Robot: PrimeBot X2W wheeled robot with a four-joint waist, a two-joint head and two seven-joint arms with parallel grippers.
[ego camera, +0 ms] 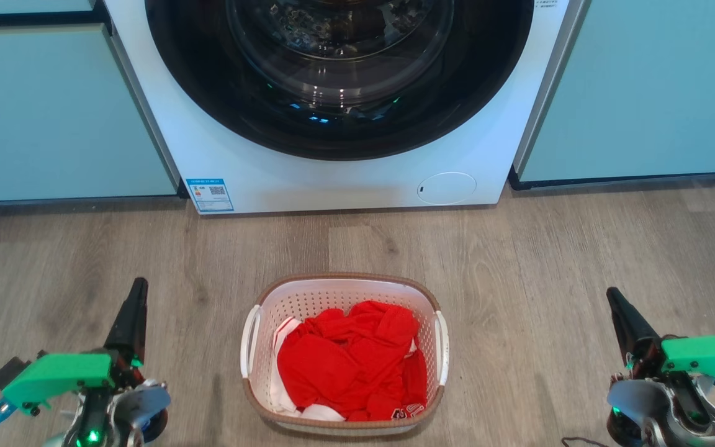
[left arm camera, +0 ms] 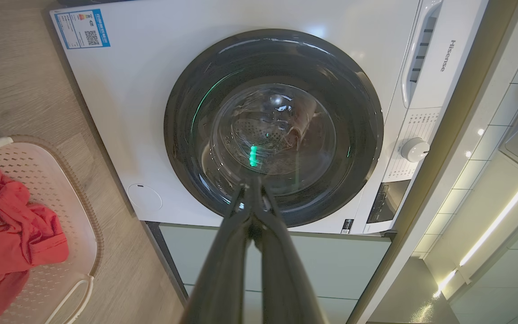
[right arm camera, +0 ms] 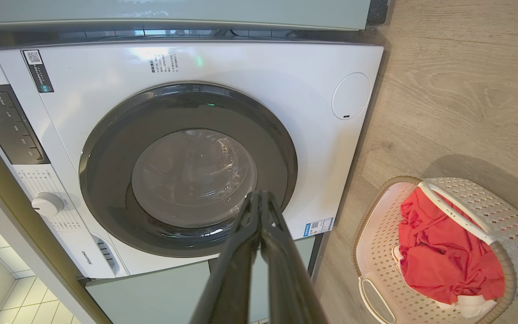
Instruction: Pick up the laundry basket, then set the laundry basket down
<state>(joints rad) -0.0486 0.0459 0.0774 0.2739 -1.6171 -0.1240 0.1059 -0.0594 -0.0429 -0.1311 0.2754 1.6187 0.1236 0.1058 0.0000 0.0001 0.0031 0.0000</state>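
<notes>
The laundry basket (ego camera: 332, 297) sits on the wood floor (ego camera: 550, 261), right in front of the washing machine (ego camera: 258, 167). It does not touch the machine. A strip of bare floor lies between them. The machine stands at the far edge of the floor, with pale green cabinets (ego camera: 53, 112) on both sides.

The basket is white with lots of little holes and a brown rim. It has a white handle on each side, the left handle (ego camera: 248, 341) and the right handle (ego camera: 442, 347). Inside is a heap of red clothes (ego camera: 351, 360) with bits of white cloth at its edges.

The left gripper (ego camera: 139, 287) is out to the left of the basket, well apart from it. Its dark fingers point toward the machine. In the left wrist view the left gripper (left arm camera: 252, 183) has its two fingers pressed together at the tips, with nothing between them. The basket (left arm camera: 47, 180) is off to the side there.

The right gripper (ego camera: 612, 293) is out to the right of the basket, also well apart from it. In the right wrist view the right gripper (right arm camera: 261, 194) has its fingers together at the tips too, and they hold nothing. The basket (right arm camera: 484, 202) is off to the side there as well.

The machine's round dark door (ego camera: 339, 133) is closed. A blue sticker (ego camera: 210, 194) is at the machine's bottom left corner, and a small round cover (ego camera: 446, 187) is near its bottom right corner.
</notes>
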